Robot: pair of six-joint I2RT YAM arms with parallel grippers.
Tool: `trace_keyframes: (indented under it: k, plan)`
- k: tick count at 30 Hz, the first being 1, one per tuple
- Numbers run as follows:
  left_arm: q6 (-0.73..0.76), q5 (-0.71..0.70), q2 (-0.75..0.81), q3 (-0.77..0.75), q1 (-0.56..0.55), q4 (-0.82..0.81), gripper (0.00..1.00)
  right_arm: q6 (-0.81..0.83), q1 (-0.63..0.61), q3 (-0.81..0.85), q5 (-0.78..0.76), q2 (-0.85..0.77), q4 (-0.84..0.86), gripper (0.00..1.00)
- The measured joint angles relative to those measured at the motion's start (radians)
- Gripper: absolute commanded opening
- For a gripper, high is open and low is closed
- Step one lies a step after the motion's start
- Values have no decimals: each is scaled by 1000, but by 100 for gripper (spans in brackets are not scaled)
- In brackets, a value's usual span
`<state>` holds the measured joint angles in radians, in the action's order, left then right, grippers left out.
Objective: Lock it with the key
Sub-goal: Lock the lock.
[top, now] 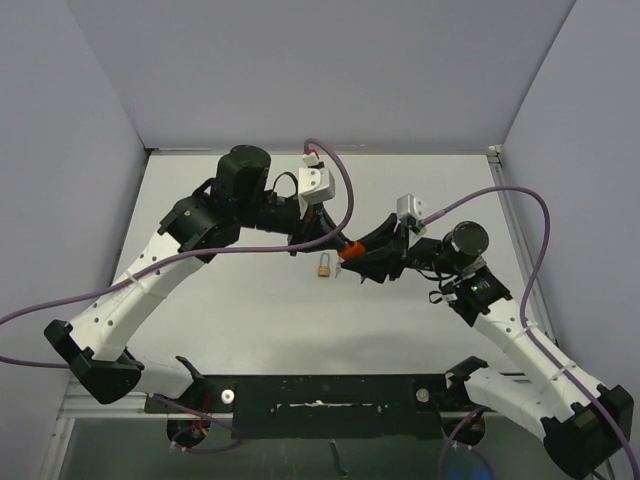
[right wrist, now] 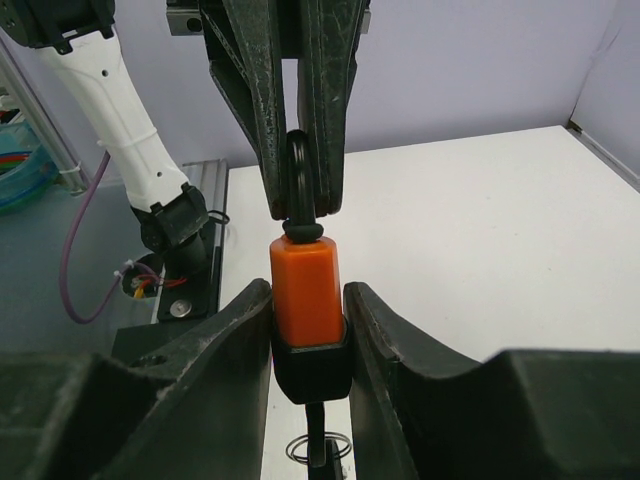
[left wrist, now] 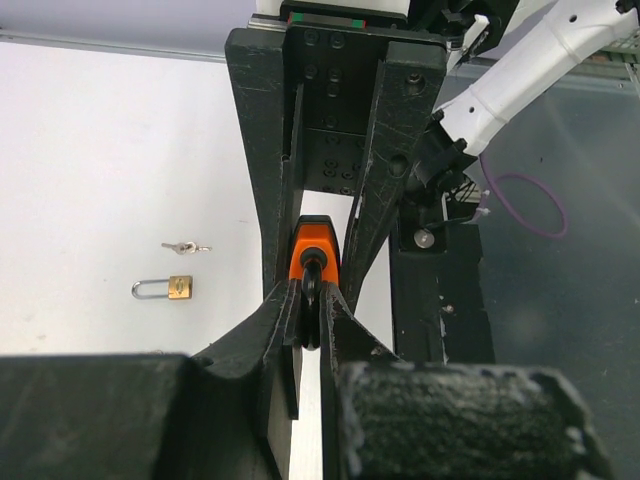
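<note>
An orange padlock (right wrist: pixel 305 285) with a black base (right wrist: pixel 310 372) hangs between both grippers above the table centre (top: pixel 348 250). My right gripper (right wrist: pixel 306 300) is shut on the orange body. My left gripper (left wrist: pixel 312 305) is shut on its black shackle (left wrist: pixel 313 285), which also shows in the right wrist view (right wrist: pixel 298 180). A dark key with a wire ring (right wrist: pixel 318 452) sticks out under the black base. A small brass padlock (left wrist: pixel 170 289) lies on the table, in the top view (top: pixel 325 265) just below the grippers, with small silver keys (left wrist: pixel 186 247) beside it.
The white table (top: pixel 250 320) has grey walls on three sides. A black mounting rail (top: pixel 320 400) runs along the near edge between the arm bases. Purple cables (top: pixel 545 230) loop from both arms.
</note>
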<state>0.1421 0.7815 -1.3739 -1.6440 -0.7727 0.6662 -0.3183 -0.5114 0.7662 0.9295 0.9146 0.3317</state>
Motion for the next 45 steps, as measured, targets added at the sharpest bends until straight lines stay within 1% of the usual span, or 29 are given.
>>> trace_keyframes:
  k: [10, 17, 25, 34, 42, 45]
  plan:
    - [2, -19, -5, 0, 0, -24, 0, 23, 0, 48, -43, 0, -109, 0]
    - [4, -21, -10, -1, 0, -50, 0, 10, 0, 79, -67, 5, -154, 0]
    - [8, -29, -6, 1, 0, -122, 0, -30, 14, 137, -61, 45, -161, 0]
    - [7, -35, 0, 14, 0, -196, 0, -34, 34, 187, -60, 57, -166, 0]
    - [-9, -37, 3, 54, 0, -290, 0, -44, 48, 245, -43, 85, -183, 0]
    - [-20, -37, 10, 92, 0, -339, 0, -65, 55, 248, -31, 100, -173, 0]
